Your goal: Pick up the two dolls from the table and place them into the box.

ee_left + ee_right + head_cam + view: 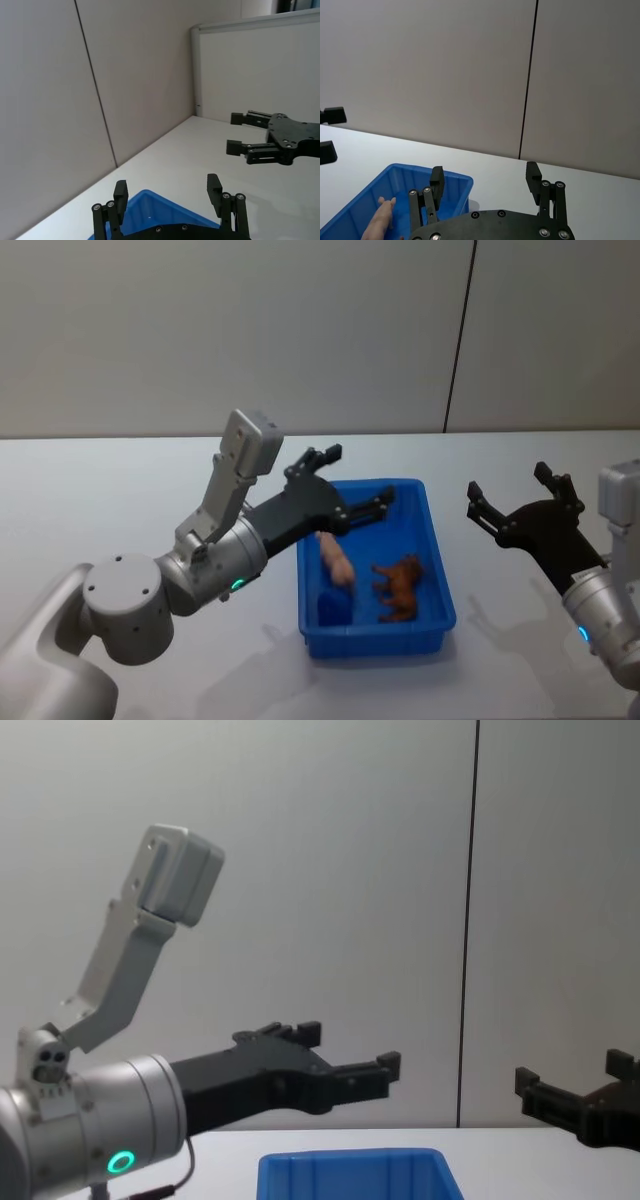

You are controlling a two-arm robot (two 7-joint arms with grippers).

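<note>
While both grippers hang above the table [120, 480], you have nothing in either of them. Your left gripper [352, 483] reaches in from the left over the far left corner of the box [438, 580], its matte black fingers [322, 455] spread wide apart and empty. Your right gripper [512, 498] sits off to the right of the box, well apart from it, its angular black fingers also spread wide and holding nothing. The box is a bright blue rectangular bin of smooth moulded plastic with a thick rounded rim, standing on the plain white, flat tabletop. Both dolls already lie inside it: a smooth, pale pink doll [337, 560], long and rounded, sits toward the left side, and a brown four-legged animal doll [400, 588] with a rougher, fuzzier look lies just right of it, near the middle of the floor. From the right wrist view you see the pink doll [379, 221] resting against the blue inner wall. Behind the table stands a plain grey panel wall [300, 330] with one dark vertical seam.
</note>
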